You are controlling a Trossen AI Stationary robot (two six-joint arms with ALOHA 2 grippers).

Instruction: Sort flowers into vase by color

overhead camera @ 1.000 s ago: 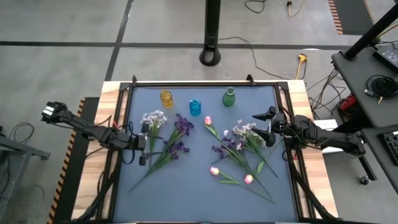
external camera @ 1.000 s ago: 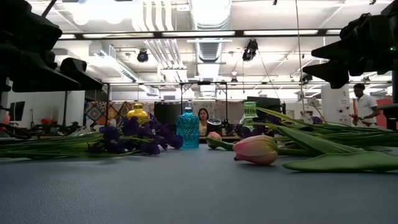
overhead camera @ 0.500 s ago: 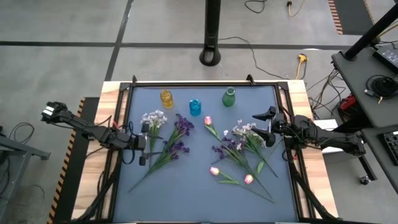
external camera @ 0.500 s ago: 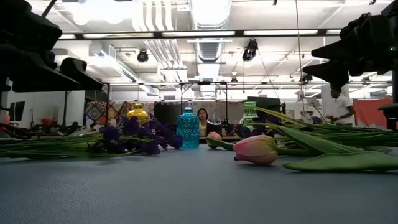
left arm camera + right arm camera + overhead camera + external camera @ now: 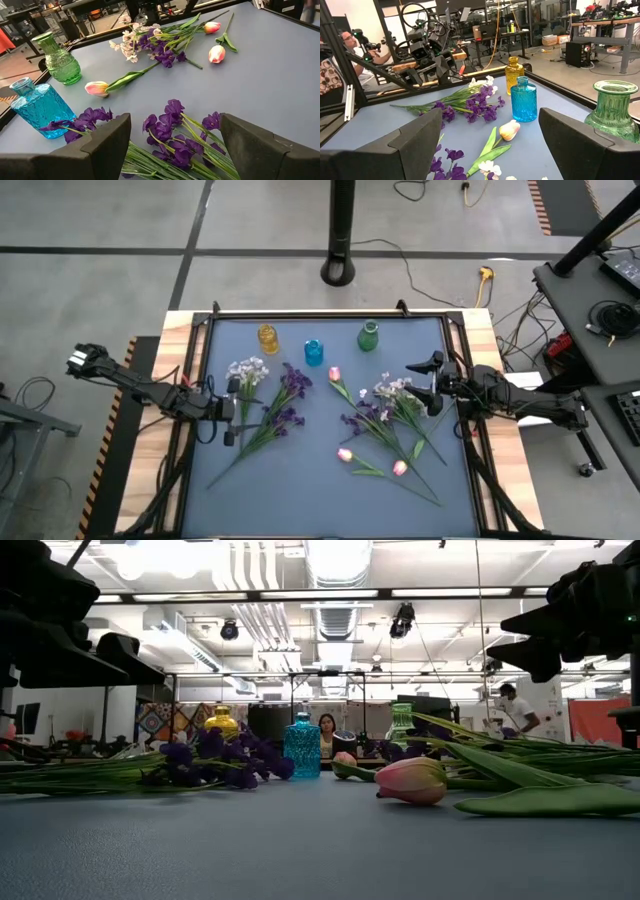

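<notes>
Nothing is sorted yet: both the left claw [image 5: 229, 411] and right claw [image 5: 433, 383] hover open; next, grasp a purple flower [image 5: 290, 392].

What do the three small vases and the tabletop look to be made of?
The yellow vase, blue vase and green vase look like tinted pressed glass: translucent and glossy, with a ribbed relief pattern in the wrist views. The tabletop appears to be a matte blue-grey mat, possibly rubber or vinyl, with no glare.

Robotics lab / industrial workshop: concrete floor [image 5: 120, 220] with hazard-striped tape [image 5: 541, 205], exposed ceiling ducts [image 5: 338, 580], strip lights [image 5: 330, 594], cluttered workbenches [image 5: 600, 22], loose cables [image 5: 520, 320], people [image 5: 326, 727] seated at stations behind the table [image 5: 320, 470].
</notes>
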